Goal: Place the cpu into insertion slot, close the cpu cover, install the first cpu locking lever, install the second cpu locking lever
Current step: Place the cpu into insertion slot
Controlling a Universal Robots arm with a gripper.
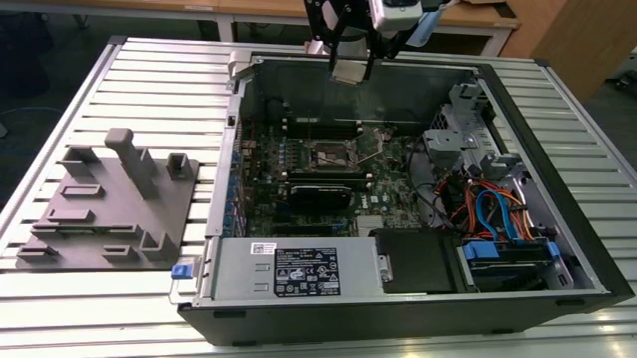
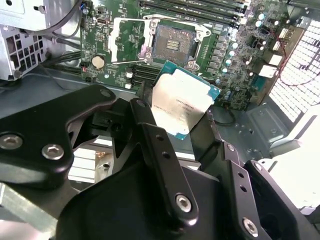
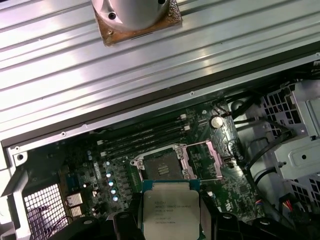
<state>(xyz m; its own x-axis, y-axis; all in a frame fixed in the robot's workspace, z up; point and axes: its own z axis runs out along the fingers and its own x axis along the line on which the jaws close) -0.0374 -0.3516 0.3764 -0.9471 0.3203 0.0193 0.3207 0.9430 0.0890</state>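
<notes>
The single robot arm reaches down from the upper edge of the exterior view, its wrist pointing downward so that the black gripper (image 1: 350, 66) hangs over the far wall of the black and grey computer tower (image 1: 398, 313), which lies open on its side on the ribbed aluminium table (image 1: 100, 313). The gripper's 2 black fingers (image 2: 150, 130) are closed partway, pinching opposite edges of the small flat square cpu with the pale silver metal face (image 2: 182, 100), so the chip is held in the air, well above the green motherboard (image 1: 383, 198). In both wrist views the cpu sits between the camera and the board, just beside the square open insertion slot (image 3: 161, 165) and not touching it. The thin square grey metal cpu cover (image 2: 131, 20) is swung open to one side of the slot. At the exterior view's left a grey plastic fixture plate with upright posts (image 1: 110, 209) rests on the table, apart from the tower.
</notes>
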